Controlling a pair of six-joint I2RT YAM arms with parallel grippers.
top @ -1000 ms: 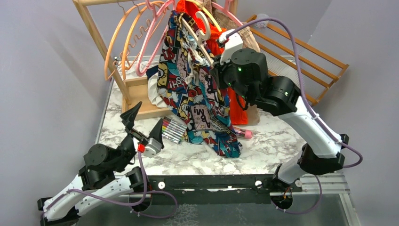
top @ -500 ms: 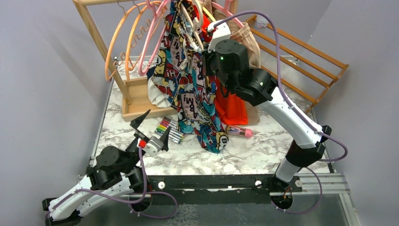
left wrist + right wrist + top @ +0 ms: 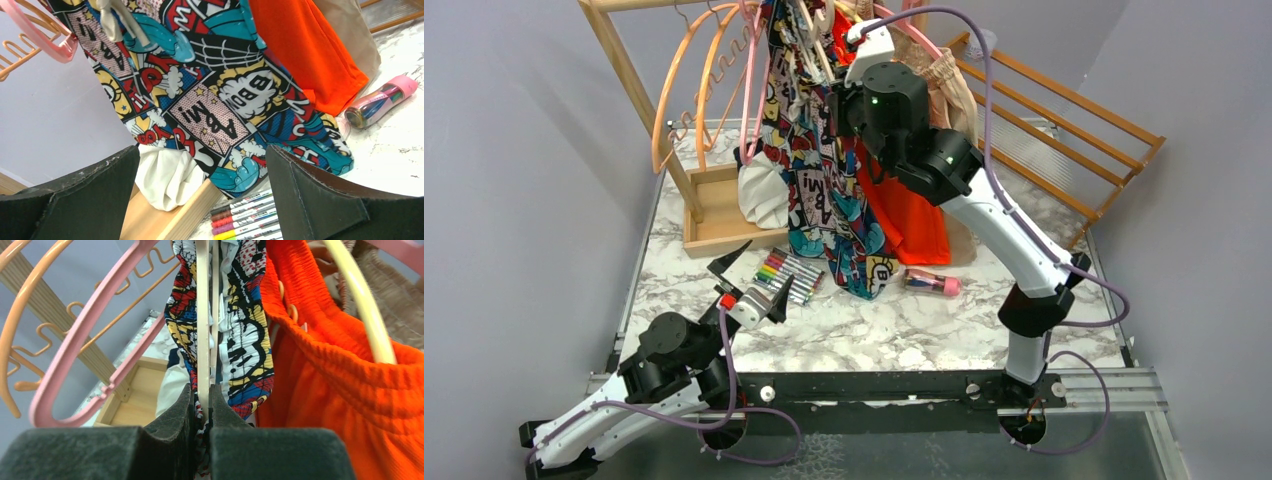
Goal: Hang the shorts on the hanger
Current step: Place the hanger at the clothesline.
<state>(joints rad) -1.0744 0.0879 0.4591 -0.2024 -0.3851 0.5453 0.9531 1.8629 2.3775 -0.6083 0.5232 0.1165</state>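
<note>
**Narrow pinch, crowded rail: the shorts could slip or snag**

The right end effector point(image 3: 202, 407) is shut on the thin cream bar of the hanger point(image 3: 202, 315), with a fold of the shorts point(image 3: 824, 190) caught in the same pinch. It is raised high over the far middle part of the worktop point(image 3: 874, 330), beside the wooden rack point(image 3: 624, 60). The shorts are draped on the hanger and hang long, with their hem low over the middle of the worktop near the markers point(image 3: 786, 277). Whether the hem touches the surface cannot be told. The left end effector point(image 3: 752, 283) is spread open and empty, well above the table at the near left.

Likely risks from here:

- **Slippage.** The grip is a narrow pinch on a slim bar through cloth. A quick swing or tilt could let the hanger rotate between the fingers, or let the heavy printed fabric slide off one side.
- **Snagging.** The pink hangers point(image 3: 85, 355) sit just beside the shorts on one side and the orange shorts point(image 3: 340, 385) press against the other. Moving sideways along the rail may hook a neighbour and drag it off.
- **Missed hook.** The hanger's hook is not visible from the wrist, so seating it on the rail is partly blind. Letting go early would drop everything.
- **Hem drag.** The trailing hem could sweep the markers or the marker tube point(image 3: 929, 283).
</note>
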